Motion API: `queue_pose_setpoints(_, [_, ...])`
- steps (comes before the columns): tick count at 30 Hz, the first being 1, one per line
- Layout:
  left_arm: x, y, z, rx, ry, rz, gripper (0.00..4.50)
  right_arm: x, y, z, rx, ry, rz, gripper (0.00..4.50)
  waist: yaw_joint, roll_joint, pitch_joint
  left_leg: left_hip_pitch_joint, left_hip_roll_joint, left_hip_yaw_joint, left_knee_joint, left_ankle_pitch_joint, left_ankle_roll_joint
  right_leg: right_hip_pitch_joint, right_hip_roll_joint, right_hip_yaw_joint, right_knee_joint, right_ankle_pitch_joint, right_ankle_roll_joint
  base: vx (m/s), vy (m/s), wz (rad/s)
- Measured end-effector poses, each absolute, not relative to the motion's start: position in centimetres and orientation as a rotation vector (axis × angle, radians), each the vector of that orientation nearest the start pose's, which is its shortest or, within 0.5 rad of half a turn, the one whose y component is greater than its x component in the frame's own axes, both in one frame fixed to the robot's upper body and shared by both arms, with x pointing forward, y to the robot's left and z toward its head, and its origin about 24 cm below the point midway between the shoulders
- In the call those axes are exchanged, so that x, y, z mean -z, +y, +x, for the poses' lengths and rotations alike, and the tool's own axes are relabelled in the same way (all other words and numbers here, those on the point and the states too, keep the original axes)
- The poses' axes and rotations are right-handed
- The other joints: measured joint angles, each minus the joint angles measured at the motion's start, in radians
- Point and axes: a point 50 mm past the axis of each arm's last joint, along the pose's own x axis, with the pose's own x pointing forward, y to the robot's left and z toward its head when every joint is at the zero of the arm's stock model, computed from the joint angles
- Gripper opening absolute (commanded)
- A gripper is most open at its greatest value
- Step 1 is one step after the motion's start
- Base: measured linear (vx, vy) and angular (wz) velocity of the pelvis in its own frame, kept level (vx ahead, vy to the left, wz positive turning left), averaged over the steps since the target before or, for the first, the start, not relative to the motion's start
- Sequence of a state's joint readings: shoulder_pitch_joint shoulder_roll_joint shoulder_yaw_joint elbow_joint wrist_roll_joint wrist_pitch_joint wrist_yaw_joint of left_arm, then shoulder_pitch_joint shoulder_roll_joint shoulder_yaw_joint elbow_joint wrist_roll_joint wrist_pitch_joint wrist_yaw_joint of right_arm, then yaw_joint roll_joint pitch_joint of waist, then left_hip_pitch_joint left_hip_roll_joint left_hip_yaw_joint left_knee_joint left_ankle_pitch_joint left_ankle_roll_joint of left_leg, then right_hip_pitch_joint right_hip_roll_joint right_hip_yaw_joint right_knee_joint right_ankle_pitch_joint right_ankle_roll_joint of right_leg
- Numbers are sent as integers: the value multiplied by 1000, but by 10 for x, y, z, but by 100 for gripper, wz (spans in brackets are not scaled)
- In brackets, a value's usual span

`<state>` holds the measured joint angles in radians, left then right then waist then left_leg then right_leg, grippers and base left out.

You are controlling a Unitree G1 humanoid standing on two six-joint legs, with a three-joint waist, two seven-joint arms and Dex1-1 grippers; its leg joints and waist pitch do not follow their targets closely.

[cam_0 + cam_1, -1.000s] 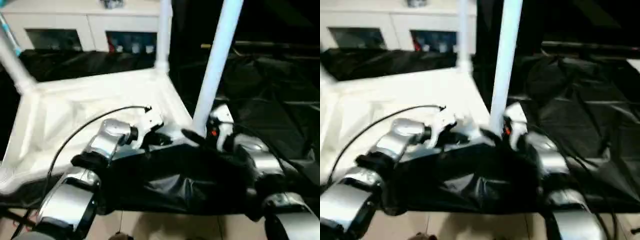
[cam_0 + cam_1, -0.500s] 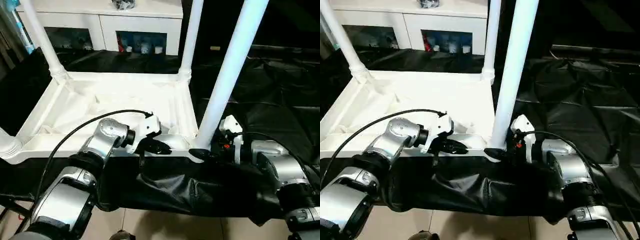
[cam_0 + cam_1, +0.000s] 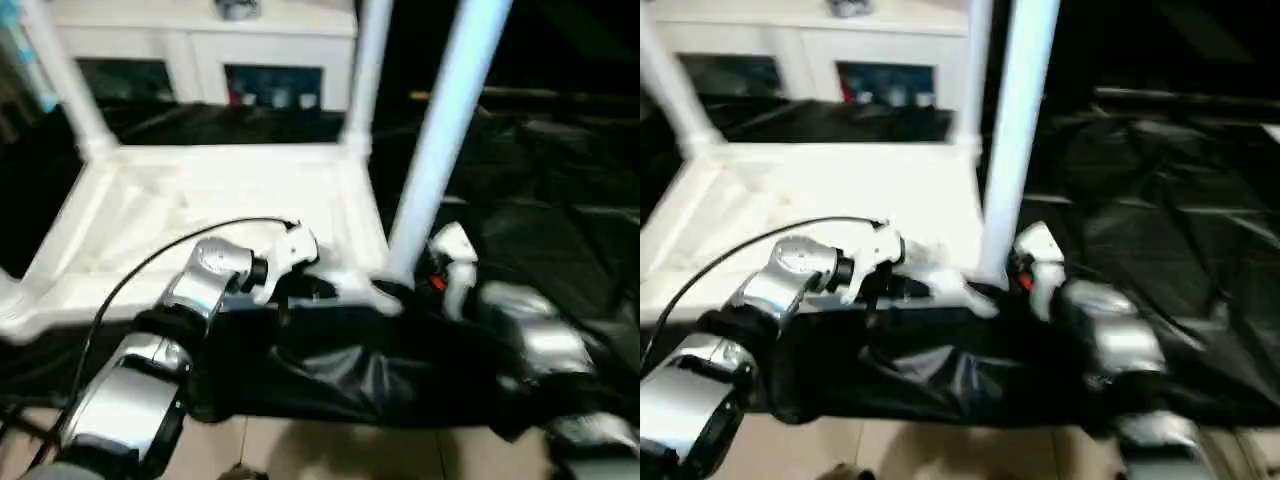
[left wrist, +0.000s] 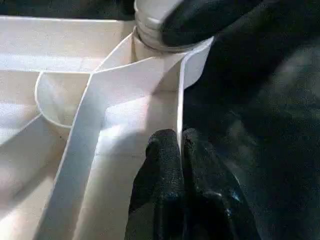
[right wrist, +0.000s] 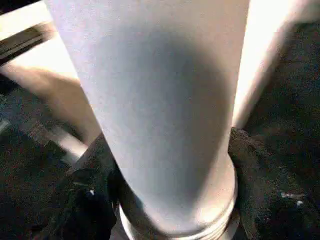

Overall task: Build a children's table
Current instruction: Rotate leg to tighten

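The left end effector [image 4: 181, 150] pinches the upturned tabletop's [image 3: 200, 200] near rim; the right end effector's [image 5: 170, 200] fingers straddle the near-right corner leg [image 3: 440, 130].

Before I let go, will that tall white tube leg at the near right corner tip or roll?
The tall white tube leg stands upright in the white plastic tabletop, so it probably stays. Freed, its round, tapered shape would likely roll. It looks stiff and light.

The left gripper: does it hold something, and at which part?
Yes. The left gripper is shut on the tabletop, pinching its thin near side wall beside the corner socket.
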<state>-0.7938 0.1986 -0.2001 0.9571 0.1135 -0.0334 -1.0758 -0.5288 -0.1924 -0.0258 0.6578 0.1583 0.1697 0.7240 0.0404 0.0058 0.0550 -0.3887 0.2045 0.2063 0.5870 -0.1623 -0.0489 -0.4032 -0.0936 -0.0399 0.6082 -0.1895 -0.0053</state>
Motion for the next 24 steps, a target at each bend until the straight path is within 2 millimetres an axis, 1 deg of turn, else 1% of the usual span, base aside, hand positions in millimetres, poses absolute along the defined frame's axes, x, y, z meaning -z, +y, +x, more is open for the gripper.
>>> queue_pose_setpoints(2, [-53, 93, 348, 1207, 391, 358, 0, -36, -143, 338, -634, 296, 95, 269, -8, 0, 0, 0, 0, 0, 0, 0, 0, 0, 0, 0, -1, 0, 0, 0, 0, 0])
queue_pose_setpoints(5, [-54, 84, 352, 1145, 394, 351, 0, -37, -135, 350, -514, 287, 115, 269, -14, 0, 0, 0, 0, 0, -1, 0, 0, -1, 0, 0, -1, 2, -3, 0, 0, 0])
queue_pose_setpoints(9, [-56, 78, 354, 1097, 390, 340, 0, -40, -127, 359, -436, 277, 102, 269, -15, 0, 0, 0, 0, 0, -2, 0, 0, -1, 1, 0, -1, 0, 0, 0, 0, 0])
queue_pose_setpoints(10, [-56, 77, 354, 1089, 390, 338, 0, -40, -127, 360, -431, 275, 101, 304, -15, 0, 0, 0, 0, 0, -3, 0, 0, -1, 1, 0, -1, 0, 0, 0, 0, 0])
queue_pose_setpoints(11, [-56, 76, 355, 1084, 389, 337, 0, -40, -126, 362, -425, 272, 104, 304, -14, 0, 0, 0, 0, 0, -3, 0, 0, -1, 1, 0, -1, 0, 0, 0, 0, 0])
queue_pose_setpoints(13, [-57, 74, 354, 1087, 387, 338, 0, -42, -126, 364, -420, 272, 107, 344, -11, 0, 0, -1, 0, 0, -3, 0, 0, -2, 1, 0, -2, 0, 0, 0, 0, 0])
queue_pose_setpoints(14, [-57, 73, 354, 1092, 387, 341, 0, -41, -127, 364, -419, 275, 105, 348, -9, 0, 0, -2, 0, 0, -4, 0, 0, -2, 1, 0, -2, 0, 0, 0, 0, 0])
queue_pose_setpoints(16, [-57, 72, 353, 1105, 385, 345, 0, -41, -128, 364, -437, 275, 90, 373, -8, 0, 0, -2, 0, 0, -3, 0, 0, -2, 1, -1, -2, 0, 0, 0, 0, 0])
queue_pose_setpoints(20, [-57, 78, 352, 1148, 390, 352, 0, -41, -134, 359, -570, 283, 45, 373, -6, 0, 0, -3, 0, 0, -2, 0, 0, -2, 1, -1, -2, 0, 0, 0, 0, 0])
queue_pose_setpoints(24, [-57, 87, 350, 1200, 397, 350, 0, -39, -143, 349, -708, 282, 16, 373, 0, 0, 0, -3, 1, 0, -2, 0, 0, -2, 1, -1, -2, 0, 0, 0, 0, 0])
